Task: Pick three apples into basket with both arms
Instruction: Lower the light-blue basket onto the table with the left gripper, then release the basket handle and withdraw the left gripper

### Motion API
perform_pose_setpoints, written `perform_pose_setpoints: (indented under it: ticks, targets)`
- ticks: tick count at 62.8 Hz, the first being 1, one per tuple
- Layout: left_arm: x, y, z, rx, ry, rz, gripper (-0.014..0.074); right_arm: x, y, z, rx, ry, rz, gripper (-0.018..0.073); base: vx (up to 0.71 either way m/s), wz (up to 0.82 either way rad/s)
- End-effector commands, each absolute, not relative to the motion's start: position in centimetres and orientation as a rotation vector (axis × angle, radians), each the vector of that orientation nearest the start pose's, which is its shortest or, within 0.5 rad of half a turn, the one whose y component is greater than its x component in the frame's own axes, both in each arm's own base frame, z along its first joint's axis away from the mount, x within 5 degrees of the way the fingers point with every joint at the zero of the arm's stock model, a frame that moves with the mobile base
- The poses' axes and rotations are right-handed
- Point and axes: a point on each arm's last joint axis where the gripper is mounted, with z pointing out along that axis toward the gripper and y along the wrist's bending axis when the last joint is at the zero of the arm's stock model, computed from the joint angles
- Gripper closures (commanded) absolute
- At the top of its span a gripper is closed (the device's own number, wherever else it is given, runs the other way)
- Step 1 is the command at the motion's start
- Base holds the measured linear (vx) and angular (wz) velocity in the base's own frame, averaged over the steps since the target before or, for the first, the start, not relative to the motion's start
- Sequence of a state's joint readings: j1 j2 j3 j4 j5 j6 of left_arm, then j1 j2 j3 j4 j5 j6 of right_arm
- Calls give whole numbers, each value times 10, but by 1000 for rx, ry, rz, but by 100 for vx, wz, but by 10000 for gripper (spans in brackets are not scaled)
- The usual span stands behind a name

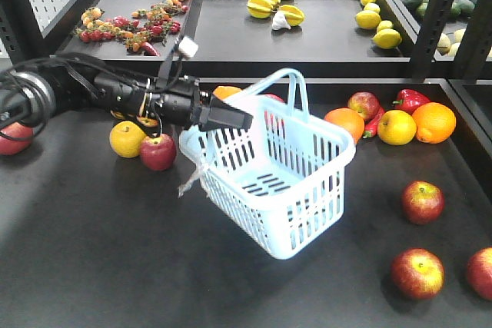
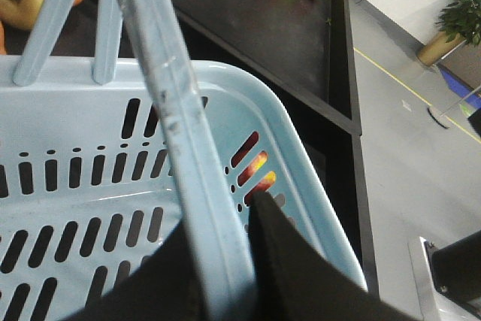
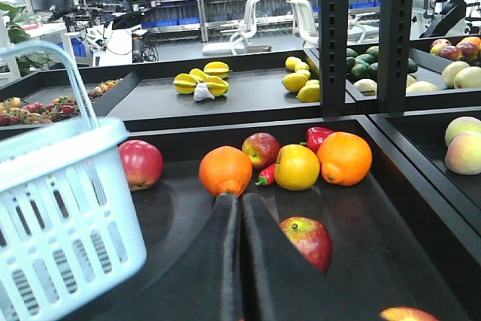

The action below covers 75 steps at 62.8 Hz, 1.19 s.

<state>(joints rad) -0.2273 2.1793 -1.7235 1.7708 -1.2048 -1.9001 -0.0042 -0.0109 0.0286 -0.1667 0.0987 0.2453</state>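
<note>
1. Closest in, the right gripper [image 3: 240,201] has its fingers pressed flat together, with nothing between them.
2. The three apples sit on the near right of the black table [image 1: 92,259], well apart from the basket: front apple [image 1: 417,273], edge apple [image 1: 483,273], back apple [image 1: 423,201].
3. Mid-table, the basket [image 1: 307,209] is tipped over at an angle, with its right side raised. The left gripper [image 1: 240,120] is clamped on the handle, and the plastic scrap [image 1: 192,178] dangles just below.
4. Behind the basket are an orange [image 1: 344,122], a yellow apple [image 1: 396,127] and a red pepper [image 1: 411,99].
5. Furthest back, the shelf has starfruit [image 1: 270,4] and lemons [image 1: 373,14].
</note>
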Motion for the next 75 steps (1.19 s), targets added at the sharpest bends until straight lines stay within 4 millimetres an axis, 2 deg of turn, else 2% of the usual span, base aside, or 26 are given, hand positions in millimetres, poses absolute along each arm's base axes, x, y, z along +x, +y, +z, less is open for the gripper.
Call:
perform_pose_setpoints:
  ticks: [1, 15, 21, 29, 41, 49, 55, 60, 67, 75]
  targets:
    - [412, -186, 268, 1093, 1829, -1494, 603, 57, -1, 198, 58, 1528, 38, 561, 0, 0]
    - [414, -187, 259, 1075, 1856, -1513, 586, 57, -1, 198, 58, 1528, 38, 561, 0, 0]
    - [414, -187, 259, 1069, 1863, -1518, 545, 57, -1, 198, 58, 1528, 38, 561, 0, 0]
    - [414, -187, 259, 1043, 1889, -1536, 427, 57, -1, 198, 58, 1528, 38, 561, 0, 0]
    - [414, -187, 259, 994, 1937, -1570, 174, 57, -1, 198, 58, 1528, 38, 561, 0, 0]
    - [414, -186, 261, 939, 1987, -1604, 113, 57, -1, 198, 58, 1528, 38, 561, 0, 0]
    - [412, -184, 272, 904, 2004, -1614, 128, 57, -1, 198, 58, 1528, 38, 561, 0, 0]
    - [410, -178, 284, 893, 1992, -1600, 179, 57, -1, 198, 58, 1528, 38, 561, 0, 0]
    - [402, -169, 312, 908, 1938, -1554, 318, 57, -1, 198, 58, 1528, 38, 561, 0, 0]
    - [385, -155, 353, 932, 1857, -1483, 557, 57, -1, 198, 58, 1528, 38, 561, 0, 0]
